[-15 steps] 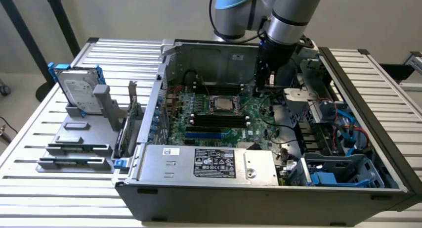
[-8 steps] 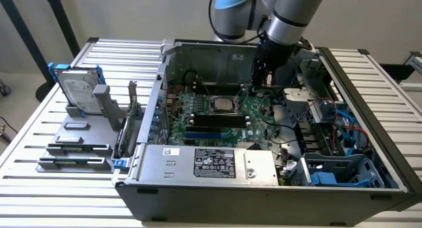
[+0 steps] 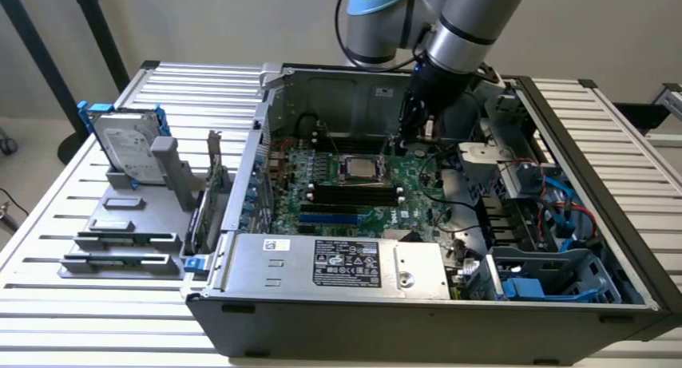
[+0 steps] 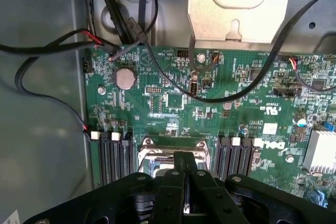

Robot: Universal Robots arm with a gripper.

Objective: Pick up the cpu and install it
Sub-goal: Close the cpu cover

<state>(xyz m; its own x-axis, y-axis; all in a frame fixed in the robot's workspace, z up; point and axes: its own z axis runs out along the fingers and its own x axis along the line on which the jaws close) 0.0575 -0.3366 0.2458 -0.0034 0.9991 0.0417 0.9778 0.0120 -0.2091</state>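
The cpu [image 3: 360, 169], a small shiny silver square, lies flat in the socket frame in the middle of the green motherboard [image 3: 319, 204] inside the open computer case. My gripper [image 3: 413, 142] hangs inside the case, just toward the exterior view's right of the cpu and slightly above the board. In the wrist view my gripper [image 4: 185, 182] is shut, its black fingers [image 4: 173, 187] pressed together with nothing between them. Right beneath them is the metal socket frame [image 4: 157, 148], partly covered by the fingers.
A silver hard drive with blue bracket [image 3: 126, 148] stands on a grey stand with flat grey blocks [image 3: 117, 240] at the exterior view's left. The power supply [image 3: 331, 264], drive cage [image 3: 538, 284], black cables [image 4: 47, 45] and a metal bracket [image 4: 239, 3] crowd the case.
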